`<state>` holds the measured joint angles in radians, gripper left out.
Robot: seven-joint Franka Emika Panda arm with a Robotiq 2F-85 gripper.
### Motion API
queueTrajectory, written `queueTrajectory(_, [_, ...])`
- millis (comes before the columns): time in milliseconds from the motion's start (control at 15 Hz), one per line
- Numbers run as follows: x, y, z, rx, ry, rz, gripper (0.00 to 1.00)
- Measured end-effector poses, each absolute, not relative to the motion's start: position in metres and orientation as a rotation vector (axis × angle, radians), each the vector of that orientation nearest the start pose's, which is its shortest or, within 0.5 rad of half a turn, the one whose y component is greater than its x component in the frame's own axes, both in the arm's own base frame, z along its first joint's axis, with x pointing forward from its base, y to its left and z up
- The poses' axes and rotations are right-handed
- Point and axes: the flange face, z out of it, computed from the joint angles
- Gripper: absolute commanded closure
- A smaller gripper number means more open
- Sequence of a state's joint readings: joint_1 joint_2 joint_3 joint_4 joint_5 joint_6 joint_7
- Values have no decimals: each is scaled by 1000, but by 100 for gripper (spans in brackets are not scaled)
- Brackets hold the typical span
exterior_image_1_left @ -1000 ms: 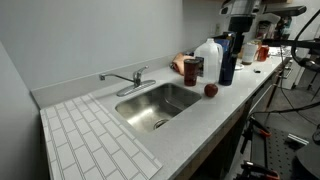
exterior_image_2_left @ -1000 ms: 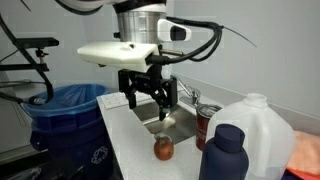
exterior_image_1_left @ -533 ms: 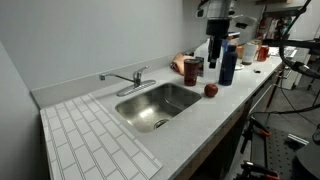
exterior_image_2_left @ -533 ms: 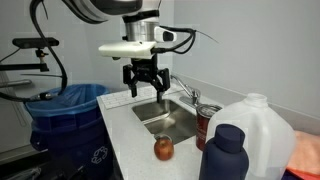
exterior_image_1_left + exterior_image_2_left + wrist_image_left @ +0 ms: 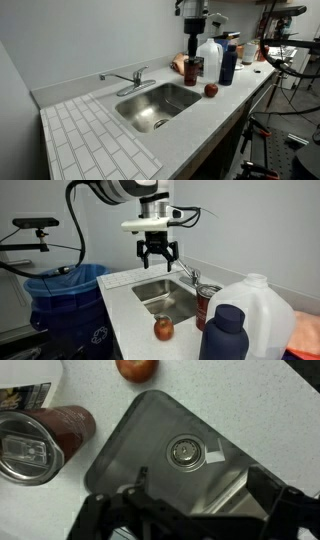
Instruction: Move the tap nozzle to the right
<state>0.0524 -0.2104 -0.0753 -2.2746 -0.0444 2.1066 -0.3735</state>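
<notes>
The tap nozzle (image 5: 113, 76) is a slim chrome spout at the back of the sink (image 5: 158, 101), pointing left along the wall in an exterior view. The faucet also shows at the sink's far side (image 5: 189, 276). My gripper (image 5: 157, 257) is open and empty, hanging in the air above the sink (image 5: 165, 300), short of the faucet. In an exterior view it hangs near the back wall (image 5: 191, 45), right of the faucet. The wrist view shows the open fingers (image 5: 200, 495) over the basin and drain (image 5: 186, 453). The nozzle is out of the wrist view.
A red apple (image 5: 211, 90) lies on the counter right of the sink, also in the wrist view (image 5: 136, 368). A dark red tumbler (image 5: 25, 448), a white jug (image 5: 208, 58) and a blue bottle (image 5: 228, 62) stand behind it. A tiled draining board (image 5: 90, 140) lies left. A blue bin (image 5: 65, 290) stands beside the counter.
My gripper has moved from above the counter's front edge, near the apple, towards the sink and faucet. It has stayed open and empty. The nozzle has not moved.
</notes>
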Motion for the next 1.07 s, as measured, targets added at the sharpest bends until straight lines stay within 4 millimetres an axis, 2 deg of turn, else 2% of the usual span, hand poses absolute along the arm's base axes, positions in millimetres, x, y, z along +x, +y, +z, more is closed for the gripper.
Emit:
queueTrajectory(600, [488,-11,445,-3116,-599,-55,0])
queueTrajectory(800, [500,6,451,-3114,-656,-75,0])
queueTrajectory(1067, [536,39,462,-3102,-755,-128,0])
